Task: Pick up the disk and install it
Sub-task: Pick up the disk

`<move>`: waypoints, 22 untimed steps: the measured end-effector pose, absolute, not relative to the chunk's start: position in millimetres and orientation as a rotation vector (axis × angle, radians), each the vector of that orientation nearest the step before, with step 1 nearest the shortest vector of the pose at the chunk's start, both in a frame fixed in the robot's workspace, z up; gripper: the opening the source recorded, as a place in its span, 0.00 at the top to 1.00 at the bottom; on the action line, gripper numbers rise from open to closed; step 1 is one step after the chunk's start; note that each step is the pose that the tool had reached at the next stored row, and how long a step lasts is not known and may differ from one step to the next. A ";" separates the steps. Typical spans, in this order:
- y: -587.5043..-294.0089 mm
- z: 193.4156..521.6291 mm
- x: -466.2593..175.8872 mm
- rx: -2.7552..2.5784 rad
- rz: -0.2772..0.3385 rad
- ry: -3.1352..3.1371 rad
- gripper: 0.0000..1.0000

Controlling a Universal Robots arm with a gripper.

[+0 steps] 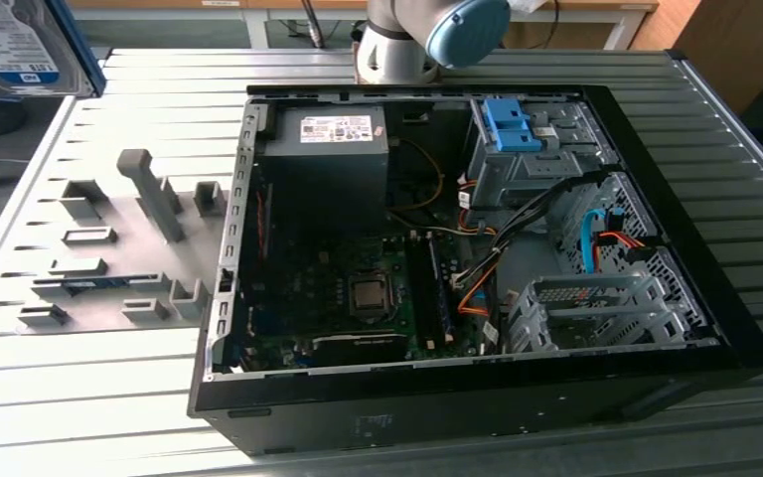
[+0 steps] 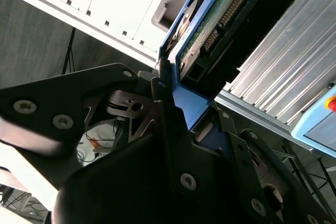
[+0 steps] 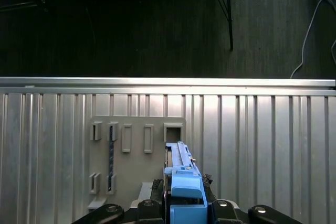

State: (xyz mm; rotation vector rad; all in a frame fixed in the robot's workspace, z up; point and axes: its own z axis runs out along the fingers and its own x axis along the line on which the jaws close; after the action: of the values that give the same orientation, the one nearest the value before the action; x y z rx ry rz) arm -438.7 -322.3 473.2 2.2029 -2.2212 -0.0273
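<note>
The disk (image 1: 11, 45), silver-grey with a white-and-blue label and a blue rail on its edge, hangs high at the exterior view's far left, above the table's corner. In the second wrist view my gripper (image 2: 191, 107) is shut on the disk (image 2: 210, 30), whose green circuit board and blue rail face the camera between the dark fingers (image 2: 164, 98). In the first wrist view the disk (image 3: 184, 174) stands edge-on just above the gripper (image 3: 185, 211), over the ribbed table.
An open computer case (image 1: 699, 298) lies in the middle of the ribbed metal table (image 1: 116, 407). Inside are a dark power supply box (image 1: 329, 149), the motherboard, cables and a drive bay with a blue bracket (image 1: 508, 124). A grey slotted fixture plate (image 1: 110, 253) lies to its left.
</note>
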 end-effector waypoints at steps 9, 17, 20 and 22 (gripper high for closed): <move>-322.3 483.5 -438.7 2.203 -0.027 -2.221 0.63; -323.2 488.5 -438.8 2.203 -0.027 -2.221 0.63; -327.7 488.5 -438.7 2.203 -0.027 -2.221 0.63; -331.1 488.5 -438.7 2.203 -0.027 -2.221 0.63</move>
State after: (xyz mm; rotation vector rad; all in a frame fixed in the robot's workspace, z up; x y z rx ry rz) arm -438.7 -331.1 488.5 2.2029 -2.2213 -0.0272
